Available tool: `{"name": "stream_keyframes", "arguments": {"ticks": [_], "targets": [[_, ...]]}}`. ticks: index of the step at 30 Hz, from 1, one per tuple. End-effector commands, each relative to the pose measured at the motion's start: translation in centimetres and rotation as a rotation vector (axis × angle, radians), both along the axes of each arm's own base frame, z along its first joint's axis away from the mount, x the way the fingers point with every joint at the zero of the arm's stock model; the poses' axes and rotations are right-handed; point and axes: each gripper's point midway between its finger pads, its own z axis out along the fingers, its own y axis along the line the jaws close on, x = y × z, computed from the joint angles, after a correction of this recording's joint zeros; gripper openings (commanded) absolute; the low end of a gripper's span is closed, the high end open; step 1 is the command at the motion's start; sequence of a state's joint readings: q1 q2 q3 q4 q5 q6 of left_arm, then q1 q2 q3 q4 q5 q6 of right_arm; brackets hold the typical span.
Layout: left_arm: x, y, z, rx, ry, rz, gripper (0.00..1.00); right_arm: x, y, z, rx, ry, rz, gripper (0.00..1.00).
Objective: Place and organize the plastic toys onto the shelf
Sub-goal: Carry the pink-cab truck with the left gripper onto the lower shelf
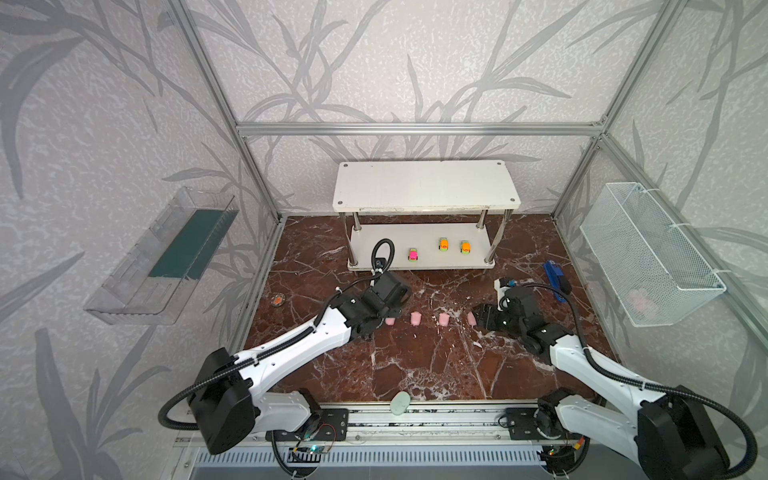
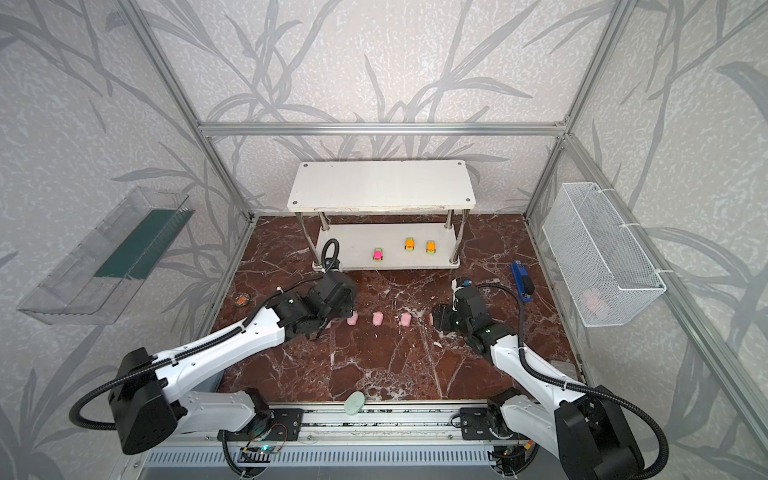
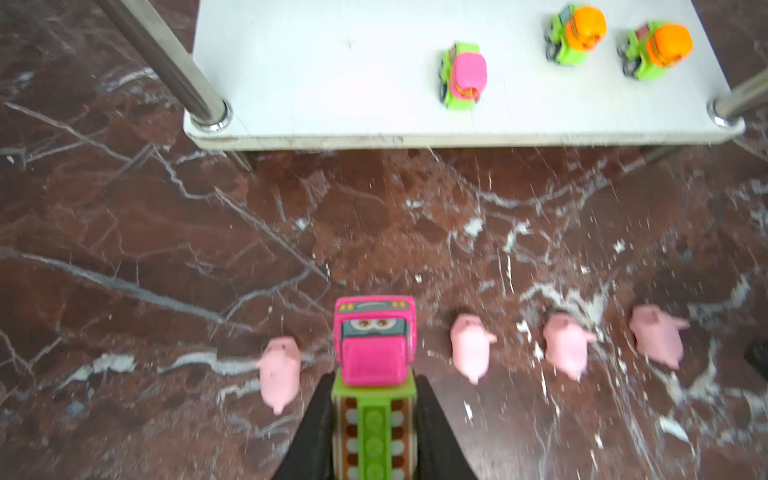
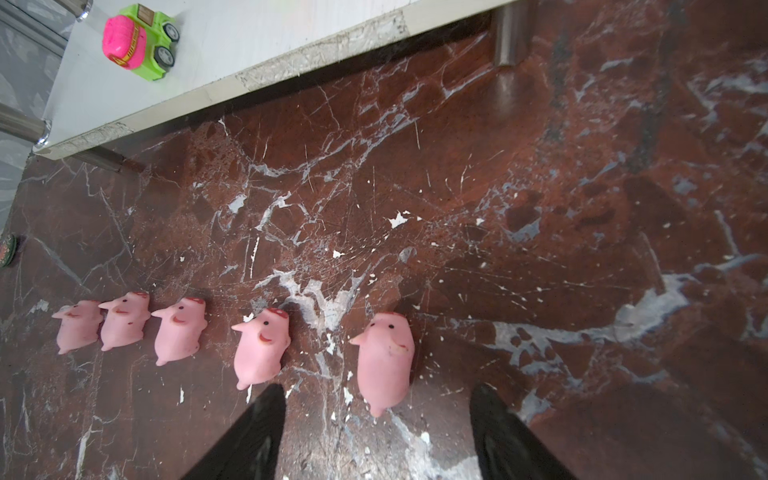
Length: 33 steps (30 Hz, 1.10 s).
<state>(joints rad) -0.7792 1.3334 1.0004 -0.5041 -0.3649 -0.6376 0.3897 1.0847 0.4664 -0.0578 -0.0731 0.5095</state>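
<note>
Left jaws: clenched on a pink toy car [image 3: 374, 353], its green chassis pinched between the black fingers [image 3: 316, 432] and its nose poking out ahead.
Grip risk: only the tail end looks held, so I'd guess a bump could swing the nose round or let the car slip.
Beside the left jaws: a near pig [image 3: 280, 370] lies close on one flank and a next pig [image 3: 471, 349] on the other, both on the tabletop. A sideways drift would likely topple them.
Ahead of the left jaws: the shelf [image 3: 415, 139], its lower board carrying a parked pink car [image 3: 463, 77], an orange car [image 3: 577, 33] and a second orange car [image 3: 656, 50].
Shelf risk: the top board [image 1: 424, 187] overhangs and a chrome post [image 3: 166, 62] stands near the way in, so the wrist or the cable loop [image 1: 382, 253] could catch. The board shows no lip, so a wheeled car may roll off or into the parked ones.
Right jaws: released, wide apart, gripping nothing. The nearest pig [image 4: 386, 361] lies just ahead between them, untouched.
Right risk: closing off-centre would probably shove that pig toward its neighbour pig [image 4: 262, 347].
</note>
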Motion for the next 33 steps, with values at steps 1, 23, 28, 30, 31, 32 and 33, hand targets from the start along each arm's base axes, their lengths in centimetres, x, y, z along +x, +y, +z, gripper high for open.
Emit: {"name": "stream_keyframes", "arguments": {"ticks": [1, 23, 28, 30, 31, 32, 33], "targets": [[4.2, -1.2, 0.9, -0.013, -0.088, -0.009, 0.23, 0.3, 0.2, 0.2, 0.016, -0.006, 0.001, 0.71], [15.6, 0.7, -2.0, 0.022, -0.167, 0.085, 0.24, 0.4, -0.4, -0.4, -0.029, -0.010, -0.002, 0.71], [16.3, 1.1, -2.8, 0.011, -0.157, 0.104, 0.24, 0.3, -0.7, -0.6, -0.042, -0.006, -0.007, 0.71], [16.5, 1.2, -3.2, 0.009, -0.154, 0.109, 0.25, 0.3, -0.7, -0.6, -0.040, -0.006, -0.006, 0.71], [16.6, 1.3, -3.4, 0.011, -0.153, 0.113, 0.25, 0.3, -0.7, -0.6, -0.039, -0.006, -0.006, 0.71], [16.7, 1.4, -3.4, 0.011, -0.154, 0.116, 0.25, 0.3, -0.7, -0.6, -0.039, -0.007, -0.007, 0.71], [16.8, 1.4, -3.6, 0.010, -0.155, 0.119, 0.25, 0.3, -0.7, -0.5, -0.039, -0.009, -0.006, 0.71]]}}
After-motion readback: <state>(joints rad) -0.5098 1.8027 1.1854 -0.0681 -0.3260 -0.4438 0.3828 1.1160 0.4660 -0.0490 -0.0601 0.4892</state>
